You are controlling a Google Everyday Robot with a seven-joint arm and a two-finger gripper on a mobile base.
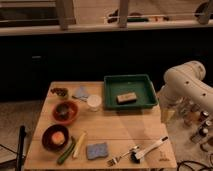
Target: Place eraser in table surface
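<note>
The eraser [126, 97], a small tan-brown block with a darker lower side, lies flat inside the green tray [112, 86] at the back right of the light wooden table surface [122, 131]. My white arm comes in from the right. The gripper [167, 116] hangs pointing down just off the table's right edge, to the right of the tray and apart from the eraser. Nothing shows in it.
On the table are a white cup [93, 102], a red bowl [65, 111], a second bowl with an orange item [55, 138], a blue sponge [97, 150], a green vegetable [66, 151], a fork [120, 156] and a white-handled tool [150, 148]. Bottles [197, 122] stand at the right.
</note>
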